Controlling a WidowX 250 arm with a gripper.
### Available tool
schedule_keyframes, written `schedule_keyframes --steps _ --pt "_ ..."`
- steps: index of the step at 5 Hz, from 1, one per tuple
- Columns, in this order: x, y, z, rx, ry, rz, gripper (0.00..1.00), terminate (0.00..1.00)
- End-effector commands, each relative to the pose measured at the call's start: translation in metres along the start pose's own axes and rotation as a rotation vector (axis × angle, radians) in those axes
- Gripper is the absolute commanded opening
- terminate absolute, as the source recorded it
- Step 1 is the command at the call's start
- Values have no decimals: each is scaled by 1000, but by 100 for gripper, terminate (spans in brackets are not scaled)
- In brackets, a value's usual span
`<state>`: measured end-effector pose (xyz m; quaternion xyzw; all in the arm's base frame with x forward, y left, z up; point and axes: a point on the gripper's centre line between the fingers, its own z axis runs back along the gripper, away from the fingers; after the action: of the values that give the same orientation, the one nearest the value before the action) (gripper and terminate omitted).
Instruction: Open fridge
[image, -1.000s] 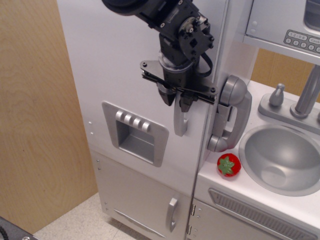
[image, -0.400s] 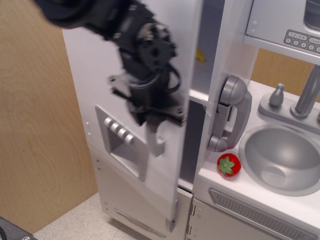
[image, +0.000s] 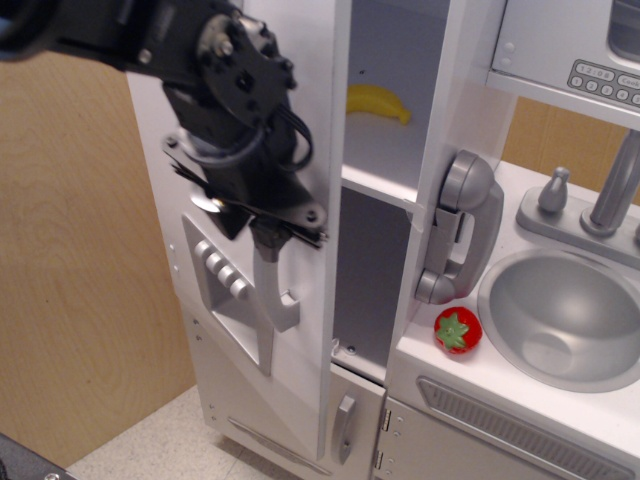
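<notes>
The white fridge's large door (image: 305, 110) stands swung open to the left, at an angle to the camera. Its grey ice-dispenser panel (image: 235, 305) and silver handle (image: 275, 290) face left-front. My black gripper (image: 262, 232) is shut on the upper part of the handle, arm reaching in from the upper left. Inside, a white shelf (image: 385, 165) carries a yellow banana (image: 378, 102); the lower compartment is dark.
A small lower door with a short handle (image: 343, 428) is closed below. A grey toy phone (image: 462, 225) hangs on the fridge's right wall. A red strawberry (image: 457, 330) lies by the sink (image: 570, 320). A microwave (image: 575, 45) is at upper right. Wooden panel on the left.
The door went from closed to well open, swinging leftward with my gripper on its handle. The interior shelf and banana have come into view.
</notes>
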<state>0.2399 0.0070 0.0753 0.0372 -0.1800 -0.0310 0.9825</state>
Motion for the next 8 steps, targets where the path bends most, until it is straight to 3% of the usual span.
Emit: schedule_keyframes --steps 1,4,5,7,8 --pt "-6 -2 6 14 139 16 100 0" --pt "-25 -103 3 -58 144 -78 100 0" --pt "-18 -129 0 -68 136 -78 100 0" --pt "38 -125 -15 -44 98 61 100 0" --pt "54 -109 -24 -26 117 115 100 0"
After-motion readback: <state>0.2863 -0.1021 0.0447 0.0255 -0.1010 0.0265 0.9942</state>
